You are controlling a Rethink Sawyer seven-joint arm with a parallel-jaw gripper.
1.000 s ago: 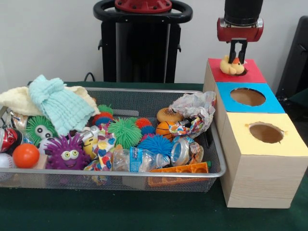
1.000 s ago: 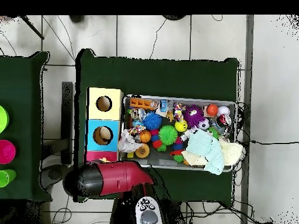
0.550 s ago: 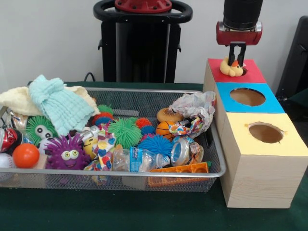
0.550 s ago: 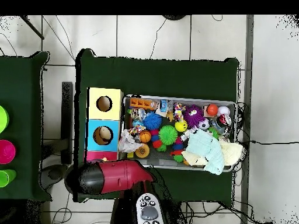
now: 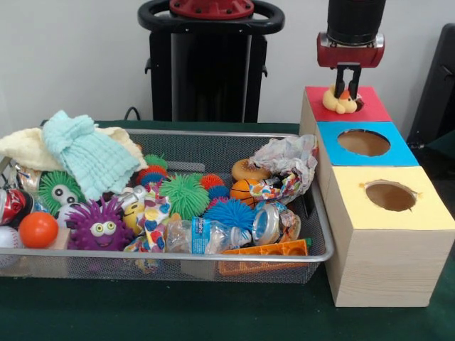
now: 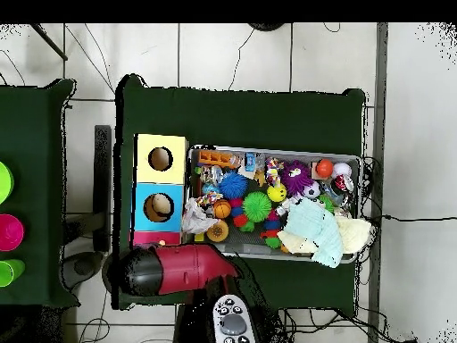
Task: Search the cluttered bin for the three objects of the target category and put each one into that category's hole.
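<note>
A small yellow toy duck [image 5: 337,102] with an orange beak rests on the red-topped box [image 5: 370,106], over its hole. My gripper [image 5: 348,91] hangs straight above it, its narrow fingers shut on the duck's head. The wire bin [image 5: 178,256] to the left holds spiky balls, among them a green one [image 5: 185,195], a blue one [image 5: 229,212] and a purple one with eyes [image 5: 99,226]. In the overhead view my red arm [image 6: 178,270] covers the gripper and most of the red box [image 6: 153,239].
A blue box [image 5: 364,143] and a yellow box [image 5: 389,196], each with a round hole, stand in a row in front of the red one. Cloths [image 5: 85,153], a crumpled wrapper [image 5: 288,160], a plastic bottle [image 5: 206,234] and small balls crowd the bin [image 6: 277,150].
The gripper has barely moved, and the duck has stayed in the same place on the red box.
</note>
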